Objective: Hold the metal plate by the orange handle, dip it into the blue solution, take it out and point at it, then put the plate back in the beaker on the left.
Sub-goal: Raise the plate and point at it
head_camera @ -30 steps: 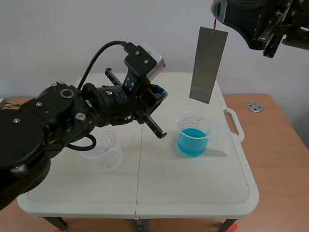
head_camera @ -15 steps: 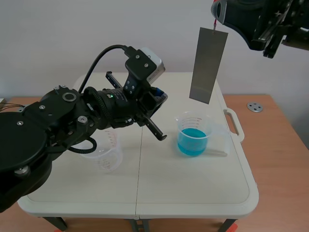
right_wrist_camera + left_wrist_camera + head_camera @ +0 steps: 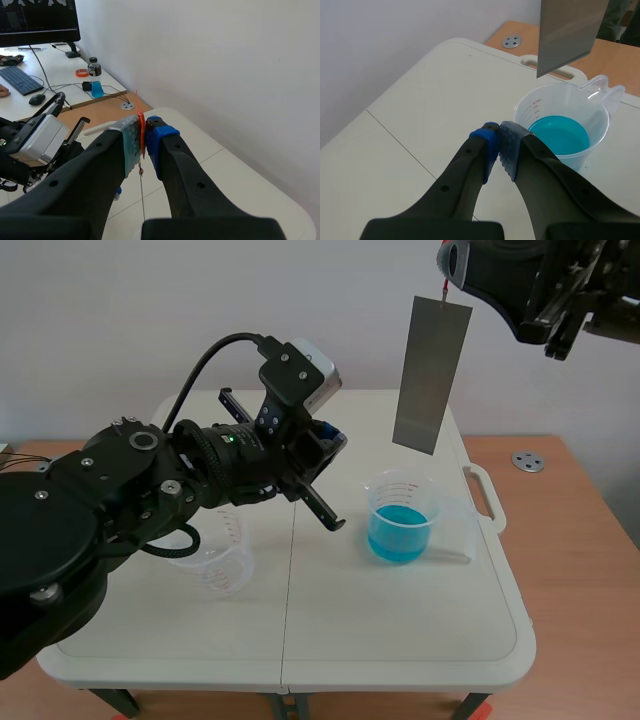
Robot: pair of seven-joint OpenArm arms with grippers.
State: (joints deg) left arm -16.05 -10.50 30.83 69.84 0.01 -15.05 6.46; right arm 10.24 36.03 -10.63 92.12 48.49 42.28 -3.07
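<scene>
Right fingertips: pressed together on the thin orange handle (image 3: 141, 125), pinching it between the two pads of the right gripper (image 3: 143, 133); upper right of the scene view.
Plate: flat grey rectangular metal plate (image 3: 432, 375) hanging from that handle, slightly tilted, clear of the liquid; lower edge above the clear plastic beaker of blue solution (image 3: 402, 515) at centre right.
Left fingertips: closed pad to pad on nothing; left gripper (image 3: 498, 142) mid-frame in the scene view, tip aimed low toward the blue beaker, beneath the plate's lower edge.
Step in hand: probably the pointing, with the plate lifted out.
Doing it well: raise the closed tip toward the plate's face; stop short of contact, as a free-hanging plate would likely swing; hold the right pinch firm and steady.
Afterwards: empty clear plastic beaker (image 3: 222, 560) at lower left, partly hidden by the left arm (image 3: 120, 500); clear that arm away first.
</scene>
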